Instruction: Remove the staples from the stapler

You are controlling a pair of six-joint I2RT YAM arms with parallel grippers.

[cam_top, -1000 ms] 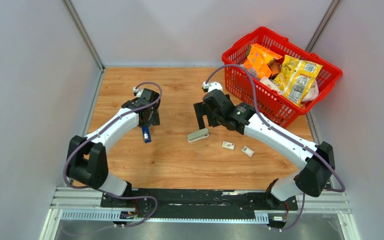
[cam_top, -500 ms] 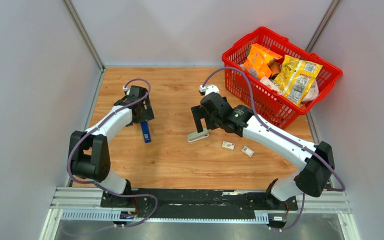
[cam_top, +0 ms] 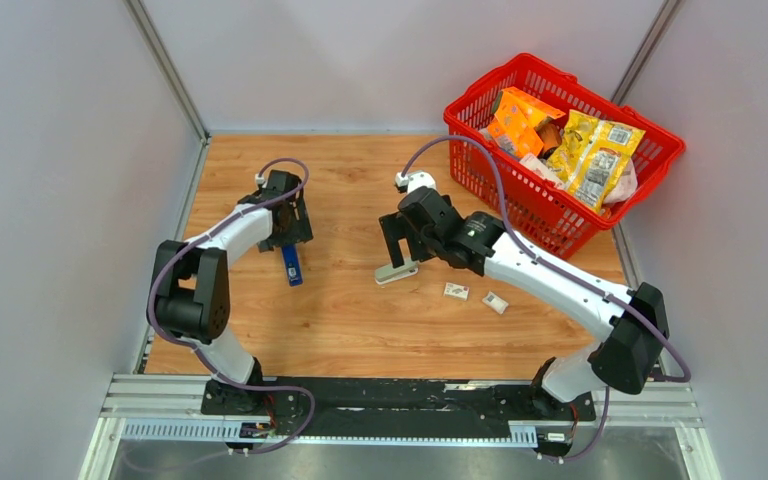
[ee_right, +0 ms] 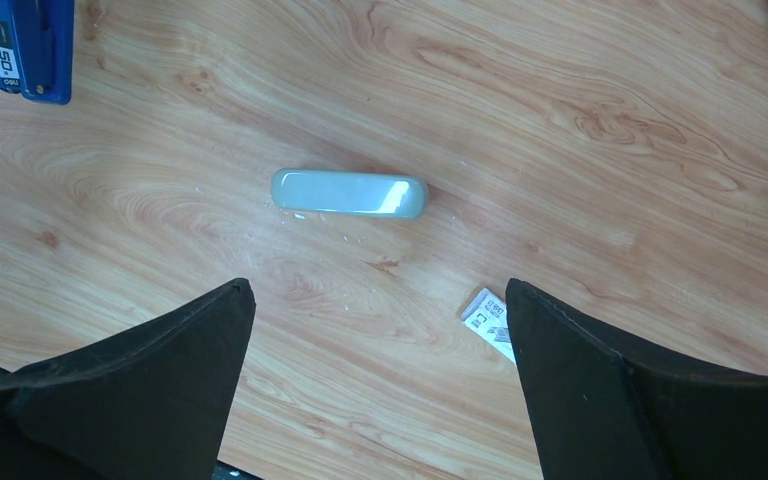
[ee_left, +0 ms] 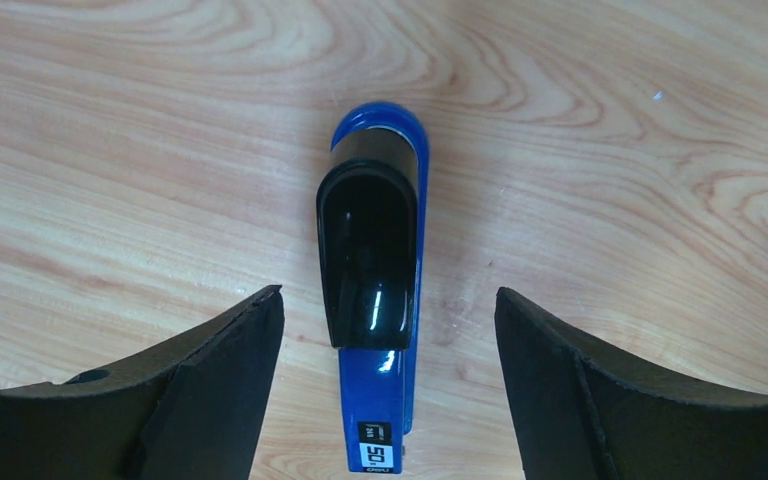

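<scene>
Nearest me on the worktop lay two small white boxes, one box near the other box. Beyond them lay two staplers, well apart. My right pincer hung wide open and empty above the pale green stapler. My left pincer, less wide open but just as empty, hung over the blue stapler. I could count no staples. A few glints by the pale one were too small to name, so I judged the staples to be inside. I took this for the approach, with nothing unloaded yet. Next I would need to drop, pin one stapler's body, and open its magazine. Farthest stood one red basket of packets.
</scene>
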